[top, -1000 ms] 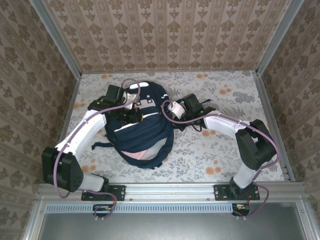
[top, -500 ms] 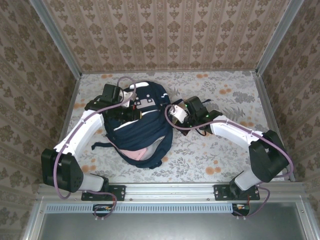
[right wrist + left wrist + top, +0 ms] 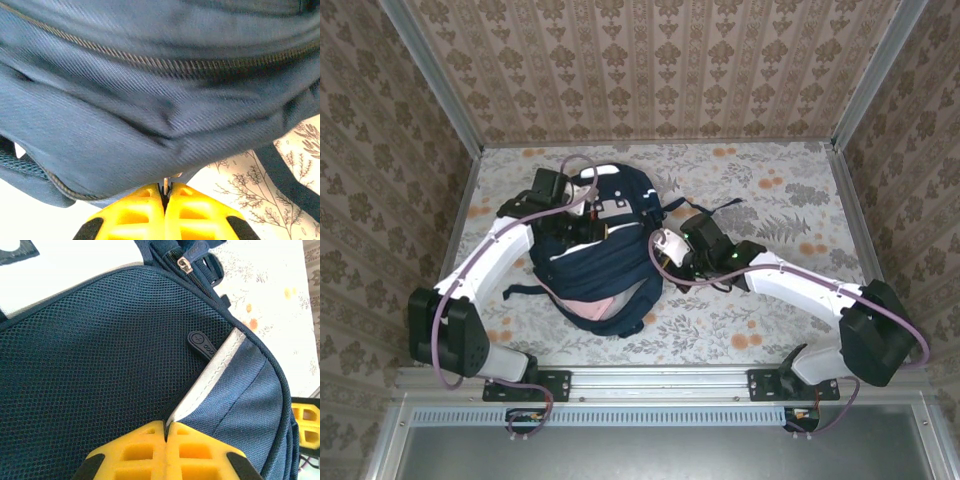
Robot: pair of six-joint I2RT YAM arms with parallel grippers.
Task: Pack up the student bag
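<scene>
The student bag [image 3: 610, 265], navy with thin white stripes, lies on the table left of centre, with something pink [image 3: 592, 305] showing at its near opening. My left gripper [image 3: 600, 230] rests on top of the bag. In the left wrist view this gripper [image 3: 166, 424] is shut, pinching the end of a white stripe [image 3: 210, 375] beside the dark mesh panel [image 3: 90, 365]. My right gripper [image 3: 658, 250] sits at the bag's right side. Its yellow fingers [image 3: 135, 212] are shut on a small metal zipper pull [image 3: 165, 183] under the bag's blue fabric [image 3: 150, 75].
Floral tablecloth [image 3: 790, 200] stretches to the right of the bag. Dark straps trail out at the bag's left [image 3: 523, 291] and far right [image 3: 720, 206]. Metal frame posts [image 3: 860, 210] and patterned walls close in the table on three sides.
My right gripper has slid toward the near edge along the bag's right side, and its elbow has swung out to the right. The left gripper has stayed shut on the bag's top.
</scene>
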